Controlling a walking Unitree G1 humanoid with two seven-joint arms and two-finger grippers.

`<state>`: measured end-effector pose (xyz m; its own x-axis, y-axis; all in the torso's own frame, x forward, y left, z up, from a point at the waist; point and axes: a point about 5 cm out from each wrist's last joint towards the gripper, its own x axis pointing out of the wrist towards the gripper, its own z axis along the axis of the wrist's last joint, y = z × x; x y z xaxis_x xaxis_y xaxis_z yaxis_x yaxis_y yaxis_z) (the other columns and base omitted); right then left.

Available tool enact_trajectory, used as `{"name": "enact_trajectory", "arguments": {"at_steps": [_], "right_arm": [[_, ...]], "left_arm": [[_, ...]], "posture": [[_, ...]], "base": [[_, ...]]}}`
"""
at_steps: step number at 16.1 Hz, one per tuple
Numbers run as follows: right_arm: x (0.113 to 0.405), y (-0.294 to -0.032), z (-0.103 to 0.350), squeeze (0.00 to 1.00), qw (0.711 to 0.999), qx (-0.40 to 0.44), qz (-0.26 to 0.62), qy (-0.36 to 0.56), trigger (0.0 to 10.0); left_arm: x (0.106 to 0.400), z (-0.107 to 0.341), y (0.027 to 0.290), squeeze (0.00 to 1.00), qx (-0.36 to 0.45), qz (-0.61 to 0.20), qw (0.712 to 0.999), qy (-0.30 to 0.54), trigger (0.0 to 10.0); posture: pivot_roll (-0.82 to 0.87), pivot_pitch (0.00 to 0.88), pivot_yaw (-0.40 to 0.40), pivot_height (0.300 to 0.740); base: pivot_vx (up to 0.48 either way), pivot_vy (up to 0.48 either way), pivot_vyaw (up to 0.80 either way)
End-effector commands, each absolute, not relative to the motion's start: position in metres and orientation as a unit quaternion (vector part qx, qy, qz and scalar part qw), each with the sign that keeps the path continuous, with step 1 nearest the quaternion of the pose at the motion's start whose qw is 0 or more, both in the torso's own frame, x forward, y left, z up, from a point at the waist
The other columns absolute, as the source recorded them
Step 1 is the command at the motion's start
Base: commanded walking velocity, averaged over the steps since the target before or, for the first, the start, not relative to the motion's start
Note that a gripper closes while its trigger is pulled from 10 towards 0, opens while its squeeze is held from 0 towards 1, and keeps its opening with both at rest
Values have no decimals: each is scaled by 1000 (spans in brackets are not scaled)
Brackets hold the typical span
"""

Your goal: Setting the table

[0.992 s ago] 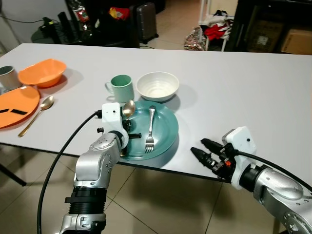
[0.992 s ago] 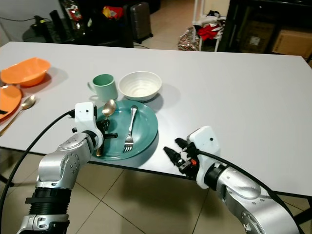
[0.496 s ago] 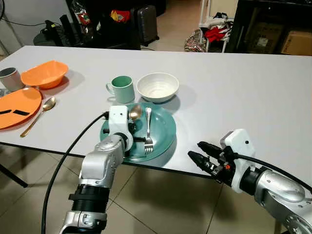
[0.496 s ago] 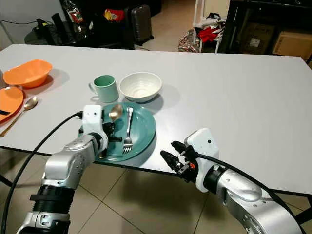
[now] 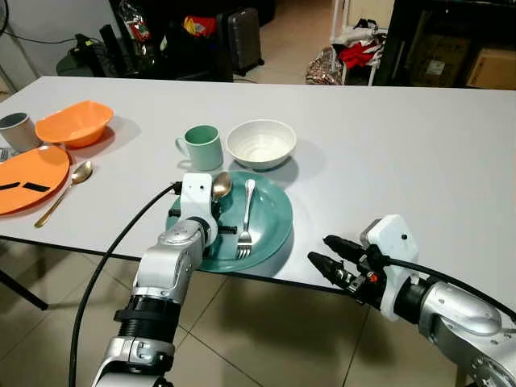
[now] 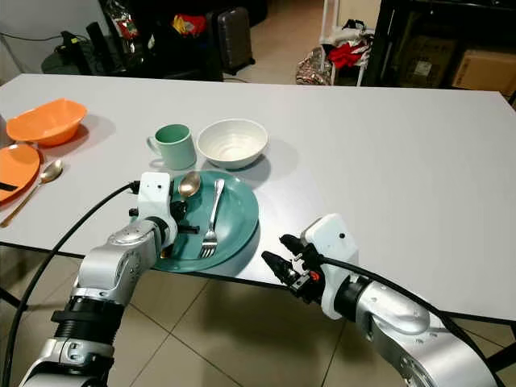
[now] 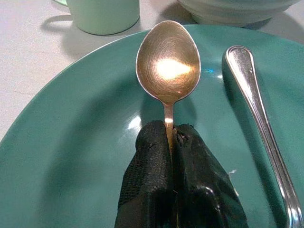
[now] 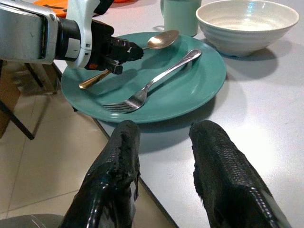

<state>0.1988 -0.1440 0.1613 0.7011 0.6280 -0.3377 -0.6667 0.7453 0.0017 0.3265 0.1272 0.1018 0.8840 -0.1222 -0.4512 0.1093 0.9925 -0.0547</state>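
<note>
A teal plate [image 5: 274,222] lies at the table's near edge with a silver fork [image 5: 247,216] on it. My left gripper [image 7: 172,135] is shut on the neck of a gold spoon [image 7: 167,61], its bowl [image 5: 221,185] over the plate's left side. A green mug [image 5: 201,146] and a white bowl [image 5: 260,143] stand just behind the plate. My right gripper [image 5: 324,250] is open, low beside the table edge right of the plate; its fingers [image 8: 116,161] point toward the plate [image 8: 190,85].
At the far left lie an orange bowl [image 5: 72,120], an orange plate [image 5: 28,177], a second gold spoon [image 5: 63,191] and a grey cup [image 5: 16,129]. The white table [image 5: 403,153] stretches bare to the right. Chairs and clutter stand behind it.
The left gripper has shifted slightly with the spoon, staying over the plate's left side. The right gripper has drifted a little left. The camera moved slightly.
</note>
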Motion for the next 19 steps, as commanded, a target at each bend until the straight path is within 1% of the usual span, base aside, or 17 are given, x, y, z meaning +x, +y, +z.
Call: {"name": "enact_trajectory", "arguments": {"at_steps": [1,2,3,10,11,13,15,17,19], "right_arm": [[197,-141,165,0,917,-66,363,149,10000],[198,-141,165,0,917,-67,364,149,10000],[198,-141,165,0,917,-68,364,148,10000],[203,-143,166,0,917,-76,366,141,10000],[206,-144,168,0,917,-77,368,137,10000],[207,-146,170,0,916,-79,371,133,10000],[211,-148,175,0,918,-78,369,121,10000],[212,-147,188,0,920,-66,372,100,10000],[217,-143,198,0,926,-57,365,77,10000]], "left_arm": [[329,102,129,8,-7,-64,970,235,10000],[330,101,128,851,-9,-69,969,236,10000],[331,101,128,1000,-10,-72,969,236,10000],[337,114,129,1000,-12,-69,974,217,10000],[339,120,128,0,-23,-72,975,208,10000],[339,128,128,0,-29,-71,979,191,10000],[339,147,135,0,-38,-57,985,158,10000],[335,170,143,0,-24,-57,991,122,10000],[329,197,148,0,19,-72,995,69,10000]], "posture": [[-190,0,124,740],[-192,0,126,740],[-192,0,126,740],[-184,0,124,740],[-181,0,120,740],[-178,0,117,740],[-173,0,116,740],[-173,0,118,740],[-169,0,123,740]], "base": [[0,0,0],[0,0,0],[0,0,0],[0,0,0],[0,0,0],[0,0,0],[0,0,0],[0,0,0],[0,0,0]]}}
